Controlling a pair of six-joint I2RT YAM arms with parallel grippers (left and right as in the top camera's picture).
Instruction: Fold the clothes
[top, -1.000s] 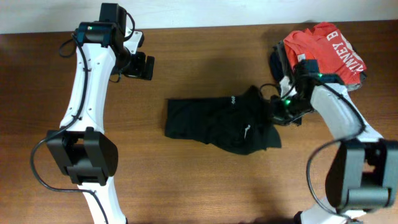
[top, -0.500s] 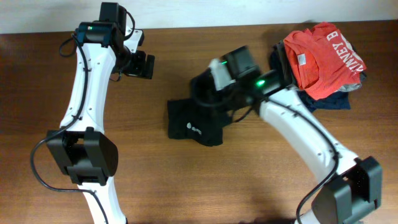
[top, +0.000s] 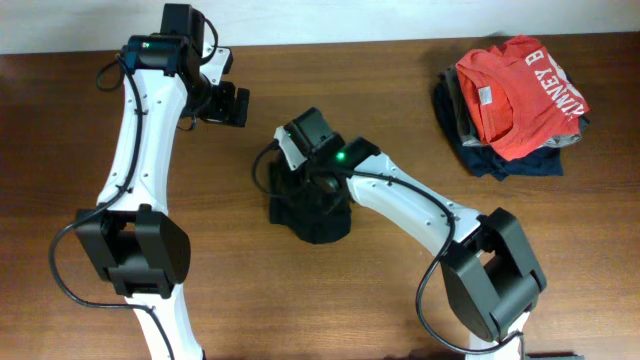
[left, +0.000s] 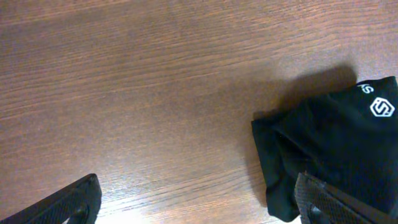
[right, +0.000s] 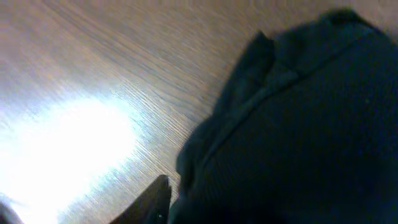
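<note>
The black T-shirt (top: 315, 215) lies bunched into a compact bundle in the middle of the table. It also shows at the right of the left wrist view (left: 348, 149), with a small white logo on top. My right gripper (top: 300, 172) is over the bundle's upper left part. In the right wrist view the black fabric (right: 298, 124) fills the jaws (right: 205, 205). One finger shows and the other is hidden by cloth. My left gripper (top: 228, 105) is open and empty above bare wood, up and to the left of the shirt.
A red-orange shirt with white lettering (top: 515, 85) lies on folded grey and navy garments (top: 500, 160) at the back right. The table is brown wood (top: 150, 300). The right arm stretches across the table's middle.
My right gripper has swept from the shirt's right end across to its left, dragging the fabric over itself. The spread shirt is now a small bundle. The left arm has not moved.
</note>
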